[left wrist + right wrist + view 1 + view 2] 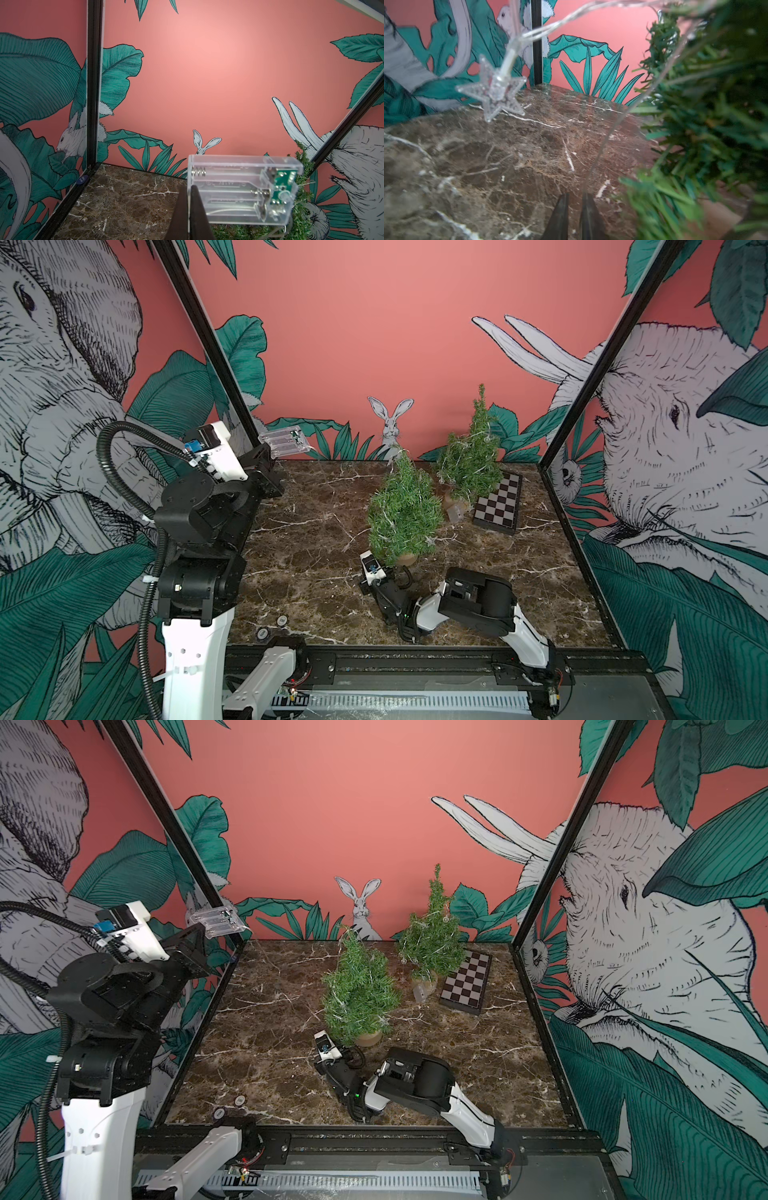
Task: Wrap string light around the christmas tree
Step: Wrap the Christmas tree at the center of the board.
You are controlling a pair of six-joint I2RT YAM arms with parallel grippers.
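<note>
Left gripper (190, 209) raised high at the left side of the cell, jaws clamped on one edge of a clear plastic battery box (243, 191); empty cell springs and a small green circuit board show through the case. In both top views the box (286, 441) hangs in the air above the table's far left corner.

Right gripper (575, 216) low over the marble table (508, 155), fingers drawn nearly together on the thin clear wire of the string light (604, 141). The wire runs up from the fingertips along the foliage. A clear star bulb (496, 91) dangles off the wire, apart from the fingers, above the tabletop.

Near christmas tree (401, 510) stands mid-table in a tan pot, leaning a little, light wire already looped over its branches. Right gripper (376, 572) sits at its base on the left side, just beside the pot; branches crowd the wrist view and hide the trunk.

Behind it, a second tree (471, 456), also strung with wire. Touching or just beside that one, a folded chessboard (498, 504) lying flat to the right. A small clear item at the second tree's foot, too blurred to name. Two round discs (272, 626) near the table's front edge, well apart from both grippers.
</note>
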